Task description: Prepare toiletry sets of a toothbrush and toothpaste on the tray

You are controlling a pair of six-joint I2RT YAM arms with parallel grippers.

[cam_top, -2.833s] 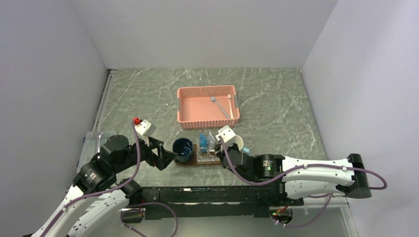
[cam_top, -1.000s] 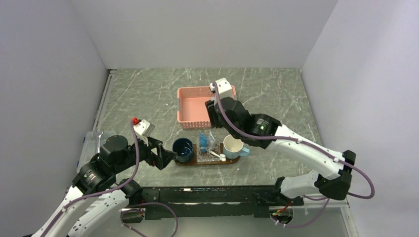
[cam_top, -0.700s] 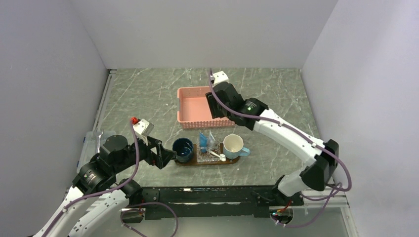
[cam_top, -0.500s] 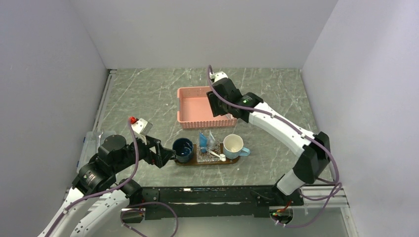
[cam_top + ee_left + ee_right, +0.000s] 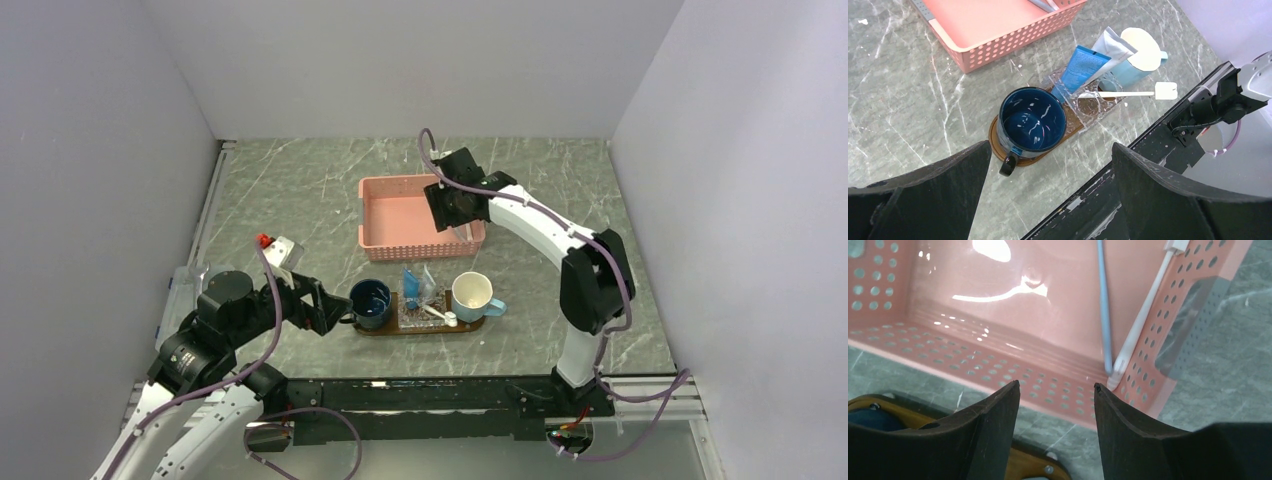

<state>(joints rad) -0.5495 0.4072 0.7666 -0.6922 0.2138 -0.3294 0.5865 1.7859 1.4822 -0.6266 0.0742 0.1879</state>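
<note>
The brown tray (image 5: 996,148) holds a dark blue mug (image 5: 1032,124), a clear dish (image 5: 1096,105) and a pale mug (image 5: 1143,47). A blue and a white toothpaste tube (image 5: 1081,67) lean in the dish, and a white toothbrush (image 5: 1128,93) lies across it. Two more toothbrushes, one white (image 5: 1144,322) and one bluish (image 5: 1104,305), lie in the pink basket (image 5: 998,315). My right gripper (image 5: 1056,386) is open and empty above the basket's near right corner (image 5: 452,208). My left gripper (image 5: 1050,146) is open and empty, just left of the dark mug (image 5: 335,311).
The pink basket (image 5: 400,212) stands behind the tray (image 5: 395,330) on the marbled table. The black rail of the arm bases (image 5: 420,395) runs along the near edge. Walls close in the left, right and back sides.
My right arm has left the tray, swung back, and now hangs over the basket. A toothbrush now lies across the dish. My left arm has barely shifted.
</note>
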